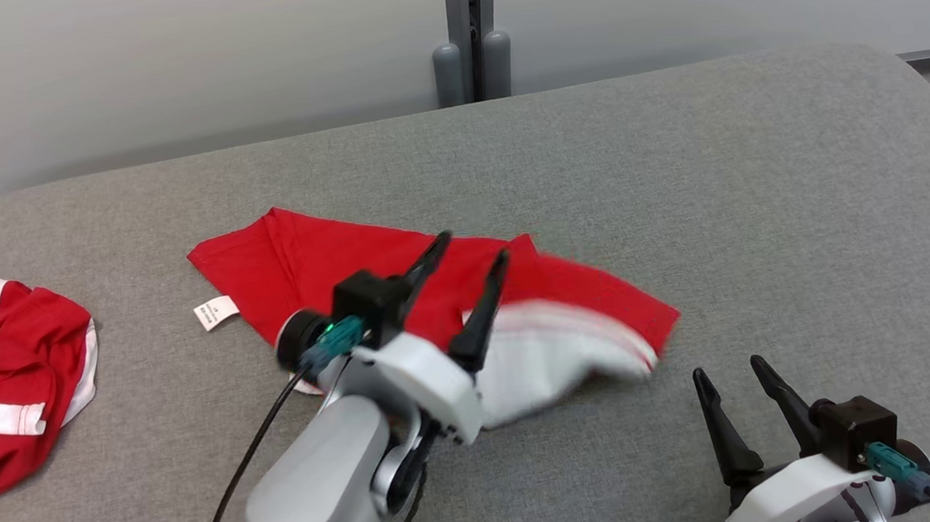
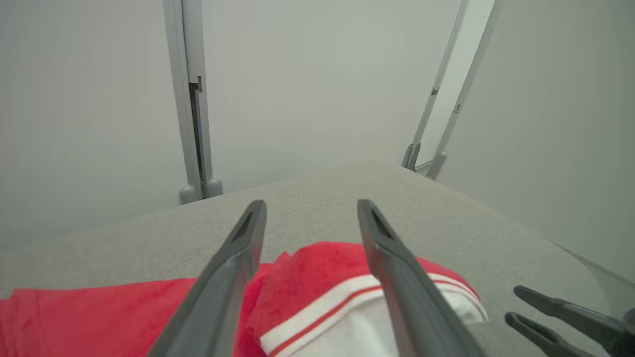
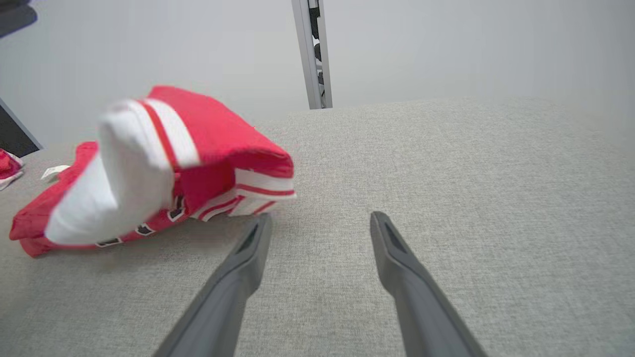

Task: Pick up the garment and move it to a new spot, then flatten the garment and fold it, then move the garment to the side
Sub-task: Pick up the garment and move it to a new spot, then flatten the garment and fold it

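Your left gripper hangs spread and empty over the red garment in the middle of the grey fabric surface, the right gripper spread just beside it, so lower both onto the bulging white-banded fold and smooth outward before creasing

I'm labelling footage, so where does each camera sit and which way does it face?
Head view: on the head, looking down at the surface; left gripper over the red garment, right gripper lower right.
Left wrist view: on the left wrist, looking along its open fingers over the garment toward the wall.
Right wrist view: on the right wrist, looking along its open fingers across the surface.
Shared: all show the garment.
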You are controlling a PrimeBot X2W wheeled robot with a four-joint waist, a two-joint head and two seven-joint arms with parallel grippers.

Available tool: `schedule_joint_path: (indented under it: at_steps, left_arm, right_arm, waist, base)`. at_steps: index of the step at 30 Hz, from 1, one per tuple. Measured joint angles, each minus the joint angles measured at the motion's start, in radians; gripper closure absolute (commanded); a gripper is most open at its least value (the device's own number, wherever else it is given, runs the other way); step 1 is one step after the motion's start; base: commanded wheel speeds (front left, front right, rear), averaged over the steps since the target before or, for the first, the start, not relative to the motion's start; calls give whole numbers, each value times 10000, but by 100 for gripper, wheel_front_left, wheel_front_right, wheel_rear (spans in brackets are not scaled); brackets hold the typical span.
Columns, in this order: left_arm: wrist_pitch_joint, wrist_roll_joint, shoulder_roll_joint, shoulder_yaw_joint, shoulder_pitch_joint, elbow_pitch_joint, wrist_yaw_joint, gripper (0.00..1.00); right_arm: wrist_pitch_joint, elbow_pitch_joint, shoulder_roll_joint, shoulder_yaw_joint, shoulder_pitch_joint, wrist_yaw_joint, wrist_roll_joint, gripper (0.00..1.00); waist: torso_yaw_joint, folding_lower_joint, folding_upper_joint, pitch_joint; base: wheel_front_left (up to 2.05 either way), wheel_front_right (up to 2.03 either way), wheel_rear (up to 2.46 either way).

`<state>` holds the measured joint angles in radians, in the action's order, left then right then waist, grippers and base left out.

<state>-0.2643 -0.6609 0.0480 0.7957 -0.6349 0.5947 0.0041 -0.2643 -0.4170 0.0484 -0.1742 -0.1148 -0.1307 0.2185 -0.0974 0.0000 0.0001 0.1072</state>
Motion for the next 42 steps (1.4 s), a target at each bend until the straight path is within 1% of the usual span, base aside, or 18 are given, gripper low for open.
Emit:
schedule_joint_path:
  at_steps: [2,6,9,12,14,21,24,25,27,31,34,38,42]
  left_arm:
    - [2,397,107,-533,473,150,15,0]
    - [-2,1060,454,-1996,1678,-12,151,0]
    - [0,1659,679,-3068,2689,-349,242,0]
    - [0,2243,729,-4207,3659,-861,410,0]
    - [-2,2667,763,-4813,4314,-1137,430,0]
    - [0,3586,535,-6742,6191,-1894,305,0]
    - [0,3904,351,-7394,6733,-2165,173,0]
    - [0,4130,242,-7775,7048,-2393,142,0]
    - [0,4213,148,-8201,7334,-2600,132,0]
    - [0,4454,29,-8435,7790,-2661,-119,0]
    - [0,4506,23,-8495,7801,-2612,-215,0]
    - [0,4366,15,-8243,7716,-2568,-255,0]
    - [0,4259,4,-7875,7558,-2504,-270,0]
  right_arm:
    - [0,0,-2,13,-12,0,0,0]
    - [0,59,-4,79,-18,0,-4,0]
    - [0,123,-6,128,41,0,-21,0]
    - [0,167,-4,230,187,0,-81,0]
    - [0,161,0,224,282,0,-84,0]
    - [0,109,-8,58,449,0,-82,0]
    - [0,73,-6,-10,549,0,-75,0]
    - [0,17,-4,-82,610,0,-75,0]
    - [0,-25,-6,-178,634,0,-75,0]
    - [0,-52,-6,-255,653,0,-79,0]
    - [0,-102,-6,-247,665,0,-79,0]
    - [0,-109,-2,-339,670,0,-98,0]
    - [0,-228,-10,-786,597,0,-127,0]
  waist:
    - [49,0,0,-21]
    - [174,0,0,-123]
    - [311,0,0,-237]
    - [469,0,0,-400]
    - [567,0,0,-538]
    - [839,0,0,-988]
    - [929,0,0,-1115]
    - [974,0,0,-1189]
    - [984,0,0,-1240]
    - [1017,0,0,-1262]
    - [1095,0,0,-1224]
    - [1261,0,0,-1136]
    - [1533,0,0,-999]
  base:
    - [0,0,0]
    - [0,0,0]
    - [0,0,0]
    - [0,0,0]
    - [0,0,0]
    - [0,0,0]
    - [0,0,0]
    - [0,0,0]
    - [0,0,0]
    - [0,0,0]
    - [0,0,0]
    - [0,0,0]
    - [0,0,0]
